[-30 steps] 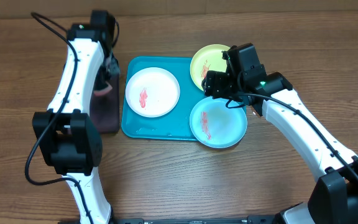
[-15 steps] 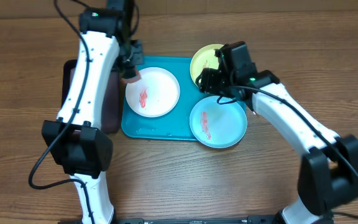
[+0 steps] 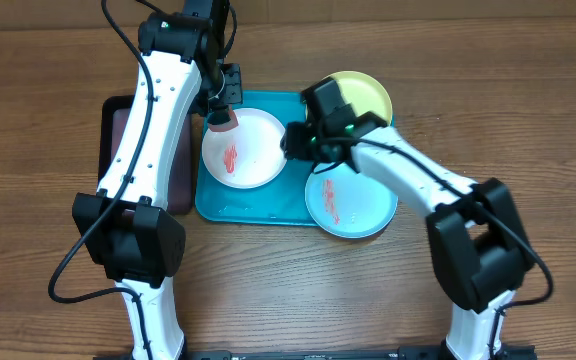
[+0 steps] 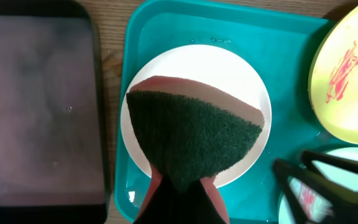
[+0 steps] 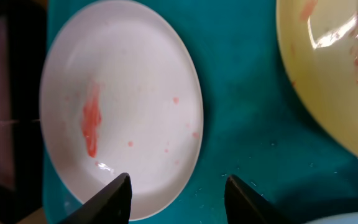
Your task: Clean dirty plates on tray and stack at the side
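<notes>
The white plate (image 3: pixel 253 150) with a red smear lies at the left of the turquoise tray (image 3: pixel 258 207). The yellow-green plate (image 3: pixel 366 93) rests on the tray's far right corner. The light blue plate (image 3: pixel 358 205) rests on its near right corner. Both have red smears. My left gripper (image 3: pixel 223 115) is shut on a pink sponge with a dark green pad (image 4: pixel 191 137), held over the white plate's (image 4: pixel 229 68) far left part. My right gripper (image 5: pixel 178 179) is open and empty, its fingers astride the right rim of the white plate (image 5: pixel 123 106).
A smaller black tray with a pinkish inside (image 3: pixel 175 185) lies left of the turquoise tray, and also shows in the left wrist view (image 4: pixel 36 106). Bare wooden table (image 3: pixel 488 120) surrounds the trays.
My left gripper carried the sponge right, from the black tray to above the white plate. My right gripper moved left, from the yellow-green plate to the white plate's right rim.
</notes>
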`<state>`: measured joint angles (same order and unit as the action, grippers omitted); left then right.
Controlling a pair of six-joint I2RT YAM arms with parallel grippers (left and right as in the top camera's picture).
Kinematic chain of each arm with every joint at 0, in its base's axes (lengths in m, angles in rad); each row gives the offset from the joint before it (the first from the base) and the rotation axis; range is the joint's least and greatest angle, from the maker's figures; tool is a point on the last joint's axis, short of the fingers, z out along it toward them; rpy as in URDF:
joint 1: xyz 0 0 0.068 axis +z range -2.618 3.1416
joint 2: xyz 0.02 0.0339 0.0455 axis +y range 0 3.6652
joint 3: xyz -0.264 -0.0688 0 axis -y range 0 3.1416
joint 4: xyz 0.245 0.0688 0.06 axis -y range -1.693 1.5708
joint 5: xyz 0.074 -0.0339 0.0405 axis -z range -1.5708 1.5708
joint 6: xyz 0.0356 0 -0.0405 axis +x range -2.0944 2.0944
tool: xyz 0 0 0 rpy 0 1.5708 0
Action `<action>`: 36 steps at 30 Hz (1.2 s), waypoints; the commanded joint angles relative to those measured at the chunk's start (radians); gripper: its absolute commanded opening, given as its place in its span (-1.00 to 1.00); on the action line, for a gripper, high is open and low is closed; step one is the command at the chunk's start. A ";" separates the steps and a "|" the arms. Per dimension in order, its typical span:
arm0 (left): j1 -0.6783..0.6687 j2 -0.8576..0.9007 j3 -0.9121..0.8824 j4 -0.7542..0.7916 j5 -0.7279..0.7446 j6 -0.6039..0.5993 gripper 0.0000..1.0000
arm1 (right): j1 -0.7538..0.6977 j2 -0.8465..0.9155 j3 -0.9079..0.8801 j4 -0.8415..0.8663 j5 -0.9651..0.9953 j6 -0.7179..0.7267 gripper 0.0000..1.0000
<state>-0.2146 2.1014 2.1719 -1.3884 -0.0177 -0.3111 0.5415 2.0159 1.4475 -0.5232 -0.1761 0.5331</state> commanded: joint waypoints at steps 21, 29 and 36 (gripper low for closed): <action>-0.002 -0.029 -0.078 0.076 0.008 -0.011 -0.92 | 0.061 0.140 0.022 0.129 0.156 0.022 -0.22; -0.002 -0.029 -0.242 0.192 0.008 -0.006 -0.92 | 0.058 0.140 0.018 0.116 0.156 0.048 -0.65; -0.003 -0.029 -0.373 0.288 0.008 0.009 -0.92 | 0.037 0.140 0.018 0.053 0.144 0.096 -0.93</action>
<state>-0.2146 2.1002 1.8366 -1.1194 -0.0177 -0.3107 0.5953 2.1433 1.4551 -0.4492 -0.0380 0.6064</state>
